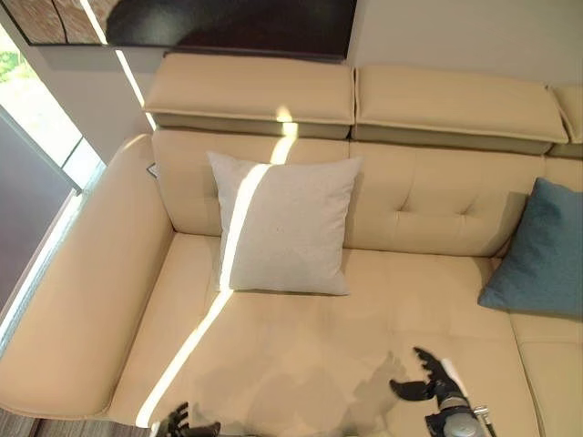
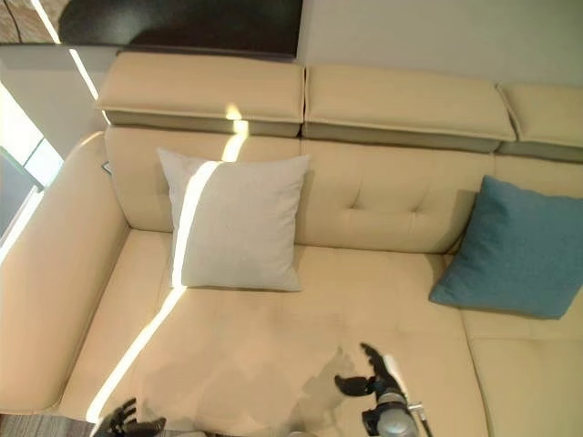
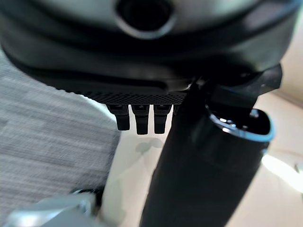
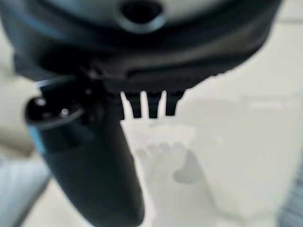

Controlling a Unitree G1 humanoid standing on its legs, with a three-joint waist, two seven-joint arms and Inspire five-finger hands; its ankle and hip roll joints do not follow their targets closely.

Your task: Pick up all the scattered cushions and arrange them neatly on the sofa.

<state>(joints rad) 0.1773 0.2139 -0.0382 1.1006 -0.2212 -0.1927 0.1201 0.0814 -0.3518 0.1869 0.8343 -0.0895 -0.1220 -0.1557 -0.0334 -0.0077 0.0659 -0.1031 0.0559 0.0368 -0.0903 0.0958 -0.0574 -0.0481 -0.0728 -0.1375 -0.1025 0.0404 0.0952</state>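
A cream leather sofa is seen from above, with its padded headrests at 12 o'clock and its rounded armrest at 9 o'clock. A narrow band of sunlight is laid across the seat from 7 o'clock up to the backrest. A light grey cushion is stood upright on the seat, a little toward 11 o'clock from the middle, and it is leaned against the backrest. A blue cushion is placed at 3 o'clock, also on the seat and leaned against the backrest, well apart from the grey one. The right hand is held above the seat at 5 o'clock; its fingers are spread with the thumb apart, and nothing is held in it. The left hand is seen at 7 o'clock, at the front edge of the seat, with fingers relaxed and nothing is gripped by it. A grey carpet is seen beside the sofa in the left wrist view.
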